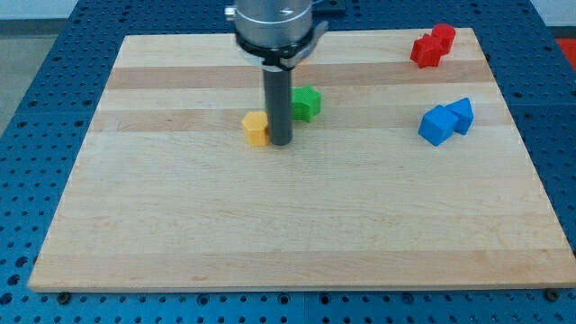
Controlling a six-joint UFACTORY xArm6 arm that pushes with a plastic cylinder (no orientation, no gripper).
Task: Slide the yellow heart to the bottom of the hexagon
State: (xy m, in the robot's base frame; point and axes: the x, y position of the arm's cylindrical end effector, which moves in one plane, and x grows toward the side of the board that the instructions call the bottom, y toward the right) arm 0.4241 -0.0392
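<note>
Resting beside the tip (281, 142) (a dark rod fitted), the yellow block (256, 129) is shown; it is a hexagon, slide unfinished.

A robotics lab bench, by the look of it; a pale wooden board (297, 225) lies on a blue perforated mounting table (54, 81); a metal-collared arm (274, 27) hangs above.

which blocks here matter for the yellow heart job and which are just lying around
In the job:
yellow block, a hexagon, touching my tip on the tip's left
my tip, between the yellow and green blocks

Not clearly in the job:
green block, up and right of my tip, shape unclear
red blocks, top right
blue blocks, right side
</note>
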